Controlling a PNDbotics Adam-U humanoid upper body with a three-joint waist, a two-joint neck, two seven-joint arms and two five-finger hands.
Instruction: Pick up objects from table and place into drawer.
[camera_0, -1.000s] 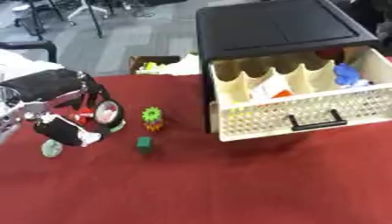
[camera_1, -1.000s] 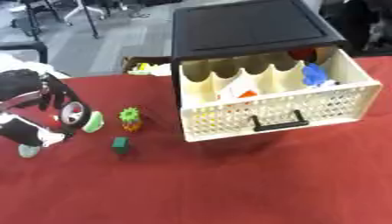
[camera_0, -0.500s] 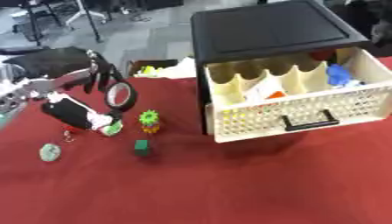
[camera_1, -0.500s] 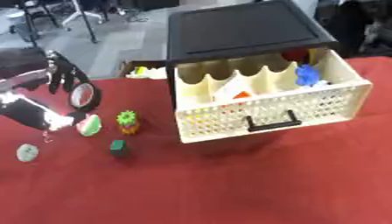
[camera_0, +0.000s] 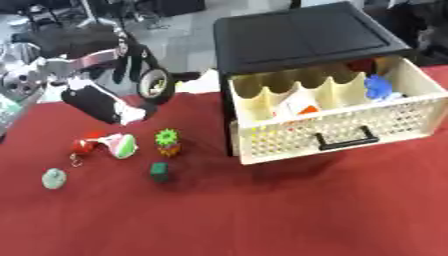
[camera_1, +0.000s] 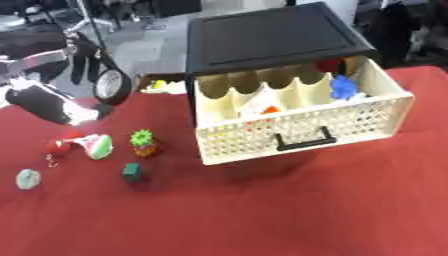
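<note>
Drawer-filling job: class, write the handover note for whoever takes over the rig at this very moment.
Left hand: raised over the table's left side; it holds a black roll of tape. Right hand: not in view.
Drawer: pulled open, already holding a blue item and an orange-and-white item.
Still on the red table: red-and-green toy, green-topped spiky toy, dark green cube, pale green round piece.
Left to do: move the tape and those four into the drawer.

Matt red cloth on table (camera_0: 262, 210); perforated cream plastic drawer (camera_0: 337, 127), smooth black cabinet (camera_0: 297, 37)
</note>
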